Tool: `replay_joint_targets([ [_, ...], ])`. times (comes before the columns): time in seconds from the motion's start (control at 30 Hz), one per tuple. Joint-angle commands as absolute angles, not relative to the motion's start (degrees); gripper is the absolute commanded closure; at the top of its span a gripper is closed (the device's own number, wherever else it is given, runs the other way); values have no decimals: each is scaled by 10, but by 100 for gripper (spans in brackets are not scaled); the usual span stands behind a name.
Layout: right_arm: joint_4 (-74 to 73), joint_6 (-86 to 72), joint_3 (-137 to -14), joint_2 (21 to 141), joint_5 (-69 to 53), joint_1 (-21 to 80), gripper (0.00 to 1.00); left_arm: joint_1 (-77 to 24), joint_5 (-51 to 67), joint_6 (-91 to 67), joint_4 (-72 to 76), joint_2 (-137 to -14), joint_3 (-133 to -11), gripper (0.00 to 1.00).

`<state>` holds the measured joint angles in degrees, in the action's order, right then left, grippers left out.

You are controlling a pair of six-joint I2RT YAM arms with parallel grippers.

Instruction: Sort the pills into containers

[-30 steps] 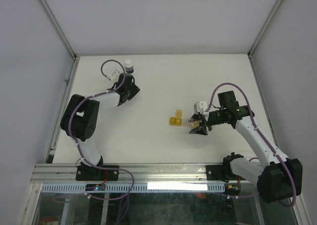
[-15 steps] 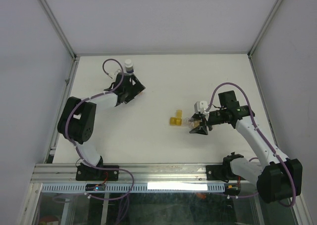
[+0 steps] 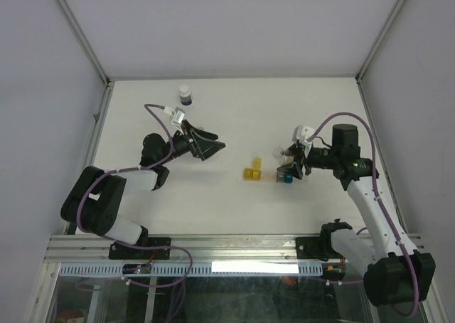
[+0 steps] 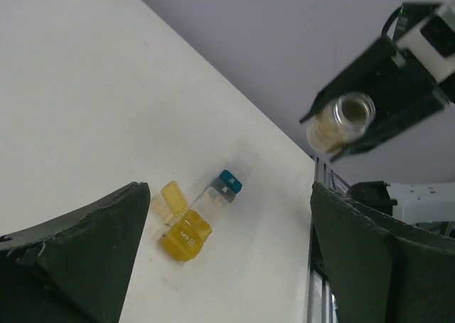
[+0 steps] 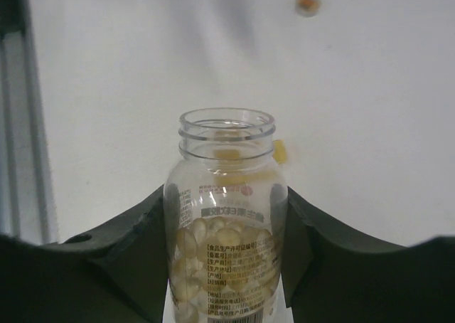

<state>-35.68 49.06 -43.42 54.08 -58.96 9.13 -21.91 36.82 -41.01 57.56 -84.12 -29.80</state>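
The containers (image 3: pixel 253 169) lie mid-table in a short row: a yellow one (image 4: pixel 186 237) with its lid flipped open, clear ones, and a teal one (image 4: pixel 229 181) at the far end. My right gripper (image 3: pixel 291 165) hangs just right of the row. It is shut on a clear uncapped bottle (image 5: pixel 226 216) about half full of pale yellow pills (image 5: pixel 213 245). The yellow container shows beyond the bottle's neck. My left gripper (image 3: pixel 206 146) is open and empty, left of the row, with the containers between its fingers (image 4: pixel 85 252) in the left wrist view.
A small white bottle with a dark blue band (image 3: pixel 185 94) stands alone at the back left. A small orange round thing (image 5: pixel 307 3) lies on the table farther off. The table's metal rail (image 4: pixel 316 177) shows past the teal container.
My left gripper opened, rose and swung right toward mid-table. My right gripper lifted and turned with the clear bottle, uncovering the teal container.
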Motion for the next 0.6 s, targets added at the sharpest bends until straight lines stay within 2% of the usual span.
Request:
replay_joint_targets([
  [0.0, -117, 215, -497, 525, -557, 40, 90, -200, 478, -437, 858, -869, -270, 1],
  [0.13, 77, -49, -542, 569, -523, -20, 88, -200, 476, -435, 834, -868, -274, 1],
  [0.27, 222, -229, -565, 593, -590, -29, 89, -201, 433, -350, 698, -787, -269, 1],
  [0.4, 269, -232, -538, 558, -631, -22, 88, -205, 386, -287, 580, -686, -265, 1],
  [0.57, 227, -191, -582, 530, -660, -32, 87, -204, 345, -355, 614, -632, -227, 1],
])
